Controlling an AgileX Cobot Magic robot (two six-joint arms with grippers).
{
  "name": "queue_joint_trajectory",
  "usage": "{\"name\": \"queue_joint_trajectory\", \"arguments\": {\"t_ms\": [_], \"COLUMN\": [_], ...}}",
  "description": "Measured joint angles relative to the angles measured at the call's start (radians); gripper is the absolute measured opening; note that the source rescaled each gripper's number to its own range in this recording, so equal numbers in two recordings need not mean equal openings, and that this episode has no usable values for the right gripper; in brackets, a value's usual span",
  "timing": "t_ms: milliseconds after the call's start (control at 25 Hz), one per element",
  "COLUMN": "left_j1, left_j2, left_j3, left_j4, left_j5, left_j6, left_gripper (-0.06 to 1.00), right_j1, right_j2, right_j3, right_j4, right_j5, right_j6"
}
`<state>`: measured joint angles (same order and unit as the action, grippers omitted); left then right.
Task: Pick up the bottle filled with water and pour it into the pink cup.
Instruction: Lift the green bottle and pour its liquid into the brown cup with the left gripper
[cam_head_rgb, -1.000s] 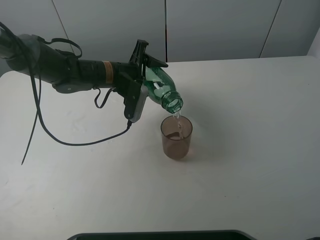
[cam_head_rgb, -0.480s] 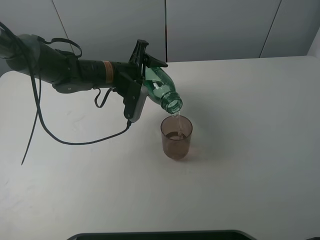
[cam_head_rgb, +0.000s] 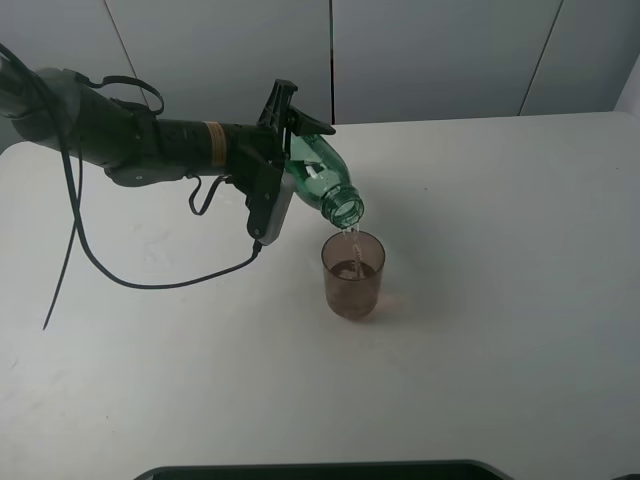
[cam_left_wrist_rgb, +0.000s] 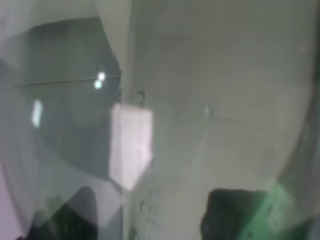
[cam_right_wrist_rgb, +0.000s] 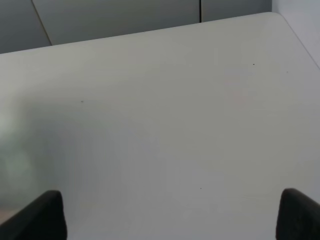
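Observation:
In the exterior high view my left gripper (cam_head_rgb: 296, 148) is shut on the green-tinted bottle (cam_head_rgb: 322, 178) and holds it tilted, neck down to the right. The open mouth hangs just above the pink cup (cam_head_rgb: 353, 276), which stands upright on the white table (cam_head_rgb: 500, 300). A thin stream of water falls from the mouth into the cup, which holds some water. In the left wrist view the bottle (cam_left_wrist_rgb: 175, 125) fills the picture, blurred. My right gripper (cam_right_wrist_rgb: 172, 220) is open and empty over bare table; it does not show in the exterior high view.
The left arm and its black cable (cam_head_rgb: 150, 283) reach across the table's back left. Grey wall panels (cam_head_rgb: 430, 60) stand behind the table. A dark edge (cam_head_rgb: 320, 470) runs along the front of the view.
The bottle stays tilted over the cup and water keeps running in. The left arm has hardly moved.

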<state>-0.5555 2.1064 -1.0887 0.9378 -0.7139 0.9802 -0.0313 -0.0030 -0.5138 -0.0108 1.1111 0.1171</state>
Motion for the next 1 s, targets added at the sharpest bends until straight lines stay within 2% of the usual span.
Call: {"name": "queue_joint_trajectory", "arguments": {"t_ms": [1000], "left_j1": [0.000], "left_j2": [0.000], "left_j3": [-0.002], "left_j4": [-0.008], "left_j5": [-0.021], "left_j6": [0.027], "left_gripper": [0.01], "right_j1": [0.000], "right_j2": [0.000], "right_j3": [0.000], "right_j4": [0.000], "right_j5": [0.000], "right_j6": [0.000]}}
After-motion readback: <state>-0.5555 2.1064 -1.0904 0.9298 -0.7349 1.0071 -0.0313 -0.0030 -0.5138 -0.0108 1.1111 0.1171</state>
